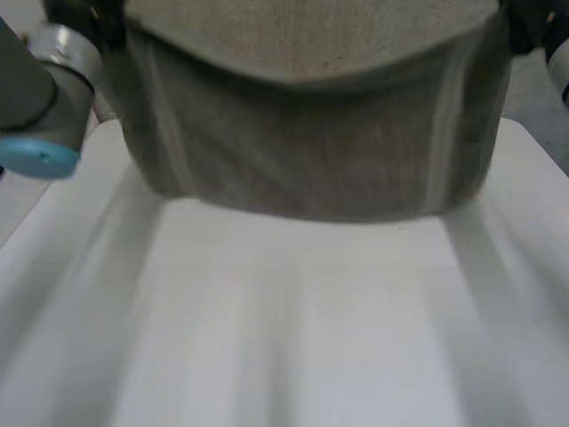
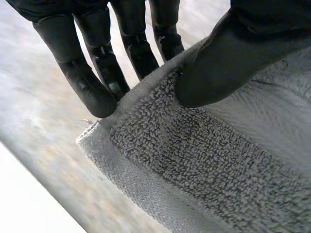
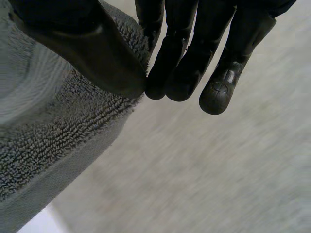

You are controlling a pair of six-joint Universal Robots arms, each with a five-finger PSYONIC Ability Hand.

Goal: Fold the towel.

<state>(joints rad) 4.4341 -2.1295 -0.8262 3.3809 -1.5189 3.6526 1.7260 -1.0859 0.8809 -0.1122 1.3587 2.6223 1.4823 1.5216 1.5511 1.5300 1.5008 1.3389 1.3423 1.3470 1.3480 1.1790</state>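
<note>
Holds the grey terry towel (image 1: pixel 302 151) aloft over the white table (image 1: pixel 293 356), spread wide between the two arms and sagging a little along the lower hem. Pinches one upper corner with the left hand (image 2: pixel 228 58), thumb pressed into the looped pile against straight fingers behind the edge. Pinches the opposite upper corner with the right hand (image 3: pixel 82 48), thumb clamping the cloth against the fingertips. Looks soft, limp and fairly light, with a thick, grippy pile rather than a slippery one, and not at all fragile. Probably drapes and swings freely, so calls for a slow, level lowering. Best taken at the corners, close to the flat woven hem, where a pinch bites firmly. Worth holding both corners level and taut to avoid bunching.
</note>
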